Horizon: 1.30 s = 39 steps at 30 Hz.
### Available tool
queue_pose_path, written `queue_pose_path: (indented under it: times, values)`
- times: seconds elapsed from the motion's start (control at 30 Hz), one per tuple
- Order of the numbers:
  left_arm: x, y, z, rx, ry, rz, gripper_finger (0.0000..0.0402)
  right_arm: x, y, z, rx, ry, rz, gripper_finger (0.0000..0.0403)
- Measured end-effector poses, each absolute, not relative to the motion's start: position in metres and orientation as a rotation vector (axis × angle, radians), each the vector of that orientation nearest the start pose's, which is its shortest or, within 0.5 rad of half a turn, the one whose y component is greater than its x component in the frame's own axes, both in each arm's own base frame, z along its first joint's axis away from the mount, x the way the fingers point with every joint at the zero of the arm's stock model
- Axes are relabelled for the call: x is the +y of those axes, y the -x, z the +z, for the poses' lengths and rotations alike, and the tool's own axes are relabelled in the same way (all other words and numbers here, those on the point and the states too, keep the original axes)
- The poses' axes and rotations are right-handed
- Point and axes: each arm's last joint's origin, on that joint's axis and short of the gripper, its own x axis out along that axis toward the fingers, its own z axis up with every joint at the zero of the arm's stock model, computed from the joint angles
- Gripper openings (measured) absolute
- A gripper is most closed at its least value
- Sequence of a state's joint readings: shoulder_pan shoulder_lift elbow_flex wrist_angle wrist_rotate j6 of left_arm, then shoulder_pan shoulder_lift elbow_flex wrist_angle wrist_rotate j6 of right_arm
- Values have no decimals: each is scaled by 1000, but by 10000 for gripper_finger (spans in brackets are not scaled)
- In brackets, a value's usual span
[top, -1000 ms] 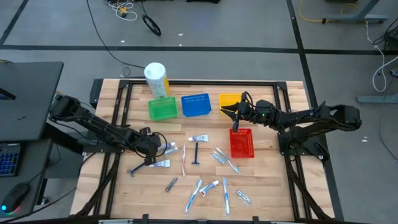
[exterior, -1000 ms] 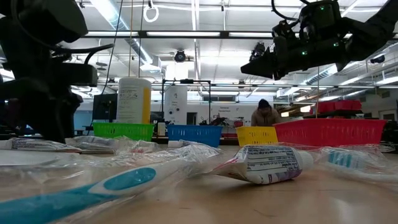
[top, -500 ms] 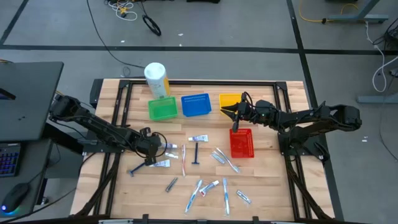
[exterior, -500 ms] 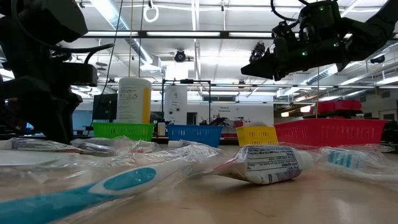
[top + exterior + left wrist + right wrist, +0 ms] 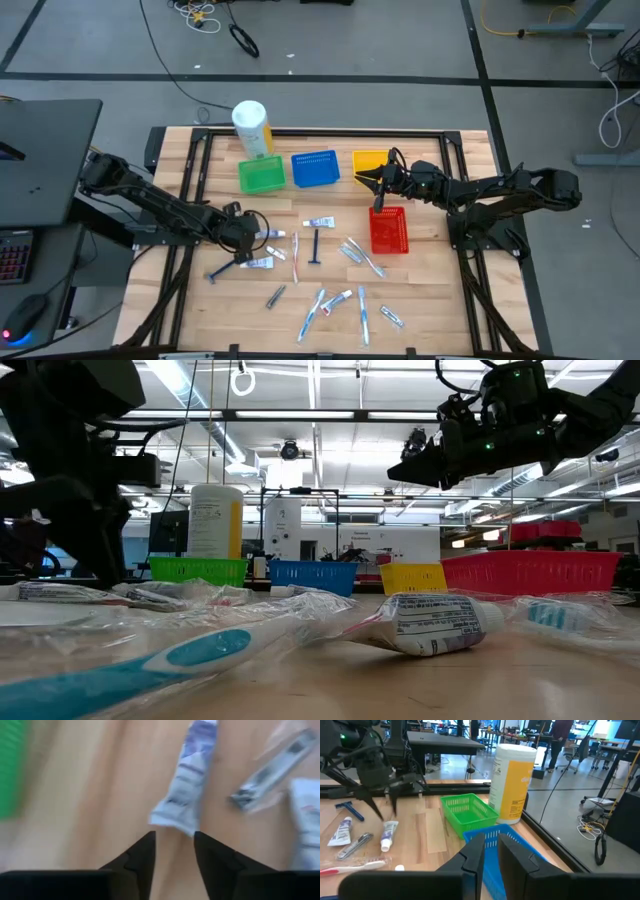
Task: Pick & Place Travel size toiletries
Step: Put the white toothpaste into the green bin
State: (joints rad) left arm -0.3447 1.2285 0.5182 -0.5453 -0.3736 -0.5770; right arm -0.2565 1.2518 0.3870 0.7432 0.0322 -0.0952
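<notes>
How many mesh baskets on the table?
4. Green basket, blue basket and yellow basket sit in a row along the table's far edge; the red basket sits nearer, just in front of the yellow one. None appears hidden.

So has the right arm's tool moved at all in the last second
No. In the high view the right tool hangs at the same spot as before, above the gap between the yellow basket and the red basket.

Materials as I see them from my station — table (image 5: 430, 280): pale, matt wood planks. Baskets: perforated plastic mesh, e.g. green basket (image 5: 469, 813). Toothbrush (image 5: 150, 665): glossy plastic in crinkled clear wrap. Tube (image 5: 435, 624): smooth, printed — slightly shiny. Fingers (image 5: 142, 860): matt black.
</notes>
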Motion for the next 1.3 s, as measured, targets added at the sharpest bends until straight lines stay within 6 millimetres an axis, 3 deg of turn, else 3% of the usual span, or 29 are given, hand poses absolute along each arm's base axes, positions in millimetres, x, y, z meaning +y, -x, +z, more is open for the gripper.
queue_pose_path:
  times: [0.1,0.23,0.53,0.77,1.3]
  values:
    - [-53,-184,158,1087,-19,360,190,-61,-230,195,135,83,-282,60]
    - [-54,-192,163,1088,-33,210,231,-61,-230,195,136,84,-282,60]
    - [-34,-211,144,1130,-106,192,259,-61,-230,195,137,84,-282,60]
    - [-29,-220,125,1220,-129,156,239,-61,-230,195,137,84,-282,60]
    - [-30,-219,126,1201,12,200,103,-61,-230,195,140,83,-282,60]
